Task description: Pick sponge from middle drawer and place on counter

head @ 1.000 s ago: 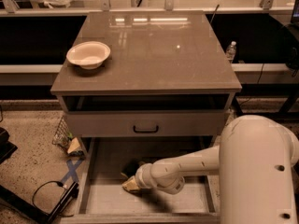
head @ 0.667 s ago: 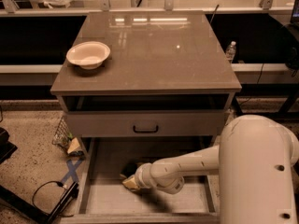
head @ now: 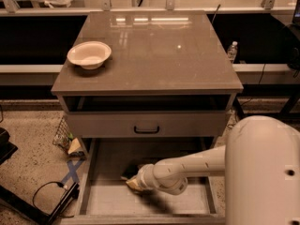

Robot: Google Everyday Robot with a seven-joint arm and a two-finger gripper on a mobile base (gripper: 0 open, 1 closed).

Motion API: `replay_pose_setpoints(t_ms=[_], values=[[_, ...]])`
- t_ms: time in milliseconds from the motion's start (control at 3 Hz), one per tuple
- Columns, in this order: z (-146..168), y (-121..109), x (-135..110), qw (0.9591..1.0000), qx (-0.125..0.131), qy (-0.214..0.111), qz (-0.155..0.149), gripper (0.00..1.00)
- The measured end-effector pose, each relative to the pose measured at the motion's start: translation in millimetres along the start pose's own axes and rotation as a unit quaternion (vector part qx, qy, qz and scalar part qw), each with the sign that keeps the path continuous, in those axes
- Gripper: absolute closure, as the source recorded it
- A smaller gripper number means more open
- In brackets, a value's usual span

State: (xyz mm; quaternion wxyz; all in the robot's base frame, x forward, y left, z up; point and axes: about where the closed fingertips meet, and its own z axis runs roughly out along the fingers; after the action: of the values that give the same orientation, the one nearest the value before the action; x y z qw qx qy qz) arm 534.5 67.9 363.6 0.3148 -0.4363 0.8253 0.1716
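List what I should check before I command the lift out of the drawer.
1. Middle drawer pulled open: ok.
2. Gripper down inside the drawer, at the sponge: ok.
3. Sponge actually held: cannot tell.
4. Bare space on the counter, right of the bowl: ok.
5. Arm's way up past the shut drawer front above: cannot tell.

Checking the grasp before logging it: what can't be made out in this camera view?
- sponge: mostly covered by the gripper, which sits low in the middle drawer; only a dark part shows.
- Drawer's right side: hidden behind the robot's arm and body.
- Slot under the counter: too dark to see inside.
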Motion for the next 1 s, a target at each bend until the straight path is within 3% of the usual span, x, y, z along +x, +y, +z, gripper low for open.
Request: replay_pose_setpoints(t_ms=[333, 667, 1000], values=[[-43.8, 7.1, -5.8, 0.9997, -0.011, 0.004, -0.023, 1.00], [-103.1, 23.4, 7.2, 0.9965, -0.039, 0.039, -0.063, 1.00], [-173.2, 22.4, 14.2, 0.9912, -0.055, 0.068, -0.099, 1.00]])
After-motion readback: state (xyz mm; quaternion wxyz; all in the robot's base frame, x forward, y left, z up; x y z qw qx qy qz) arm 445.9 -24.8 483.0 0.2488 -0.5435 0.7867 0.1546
